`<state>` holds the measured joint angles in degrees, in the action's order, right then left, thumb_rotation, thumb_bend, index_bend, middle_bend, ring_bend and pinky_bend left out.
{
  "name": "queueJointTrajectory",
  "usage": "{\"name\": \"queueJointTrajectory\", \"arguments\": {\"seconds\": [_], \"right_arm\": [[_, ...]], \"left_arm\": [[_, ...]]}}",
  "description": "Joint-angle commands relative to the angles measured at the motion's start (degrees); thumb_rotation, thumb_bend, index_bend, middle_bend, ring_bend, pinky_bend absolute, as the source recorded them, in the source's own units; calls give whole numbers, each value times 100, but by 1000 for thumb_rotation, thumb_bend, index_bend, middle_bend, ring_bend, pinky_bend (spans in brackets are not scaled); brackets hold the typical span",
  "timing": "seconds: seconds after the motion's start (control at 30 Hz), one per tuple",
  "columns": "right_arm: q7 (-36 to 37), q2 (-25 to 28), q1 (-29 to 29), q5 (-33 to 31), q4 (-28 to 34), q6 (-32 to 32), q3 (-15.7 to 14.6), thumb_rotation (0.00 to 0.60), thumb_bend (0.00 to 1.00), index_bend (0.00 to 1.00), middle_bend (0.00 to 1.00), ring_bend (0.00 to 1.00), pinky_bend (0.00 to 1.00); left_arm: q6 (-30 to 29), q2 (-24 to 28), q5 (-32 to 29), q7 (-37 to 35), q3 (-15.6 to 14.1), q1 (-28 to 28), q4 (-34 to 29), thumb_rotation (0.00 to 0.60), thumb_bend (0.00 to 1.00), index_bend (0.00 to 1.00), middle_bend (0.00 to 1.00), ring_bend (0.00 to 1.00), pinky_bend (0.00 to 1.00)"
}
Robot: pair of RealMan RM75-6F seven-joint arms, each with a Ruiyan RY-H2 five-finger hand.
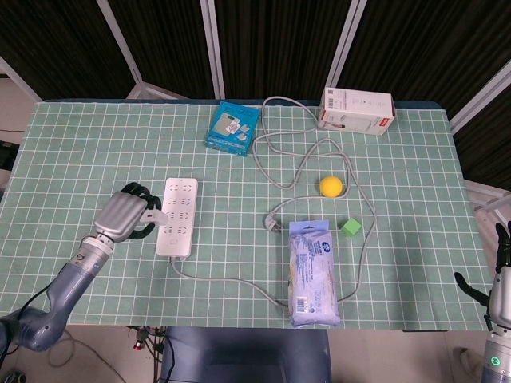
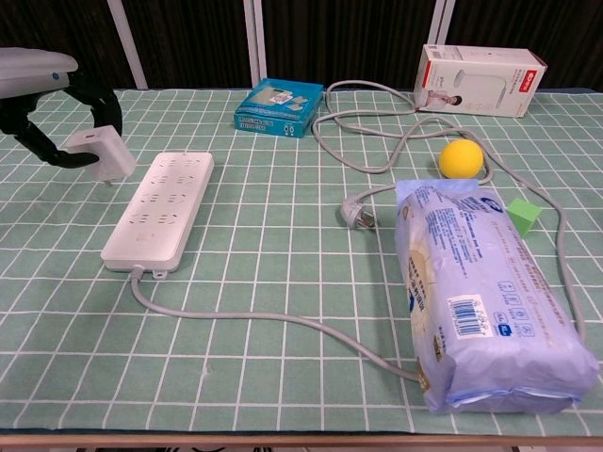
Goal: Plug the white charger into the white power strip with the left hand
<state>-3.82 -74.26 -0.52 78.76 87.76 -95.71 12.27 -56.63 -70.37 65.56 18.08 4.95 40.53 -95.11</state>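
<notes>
The white power strip (image 1: 177, 215) (image 2: 160, 207) lies flat on the green checked mat, left of centre, with its grey cord trailing off its near end. My left hand (image 1: 125, 215) (image 2: 52, 99) hovers just left of the strip and pinches the white charger (image 2: 99, 153) (image 1: 155, 215) between its fingertips. The charger hangs in the air beside the strip's left edge, apart from the sockets. Only part of my right hand (image 1: 501, 267) shows, low at the right edge of the head view, and nothing is visibly in it.
The grey cord (image 2: 273, 318) runs to a plug (image 2: 357, 214) and loops across the back. A blue wipes pack (image 2: 476, 292), yellow ball (image 2: 461, 157), green cube (image 2: 524, 217), teal box (image 2: 279, 106) and white-and-red box (image 2: 482, 79) lie right and behind.
</notes>
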Motion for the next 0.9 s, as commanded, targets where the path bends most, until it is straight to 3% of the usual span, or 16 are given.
{"name": "queueJointTrajectory", "arguments": {"seconds": [0.03,0.6,0.9], "right_arm": [[1,1,1,10,3,-3,-3,600,130,8,0,0,0],[13,8,-12,-6,0,-11,7,600,129,8,0,0,0],[25,21,-16,-15,-18,-14,19,600,130,7,0,0,0]], "left_arm": [[162,30,-391,484,55,166,-227,600,387,566,566,233,167],[386,-639,-693,709,69,378,401,600,387,567,565,233,167],[437,-741,-764,834,37,439,438,600,387,567,566,233,166]]}}
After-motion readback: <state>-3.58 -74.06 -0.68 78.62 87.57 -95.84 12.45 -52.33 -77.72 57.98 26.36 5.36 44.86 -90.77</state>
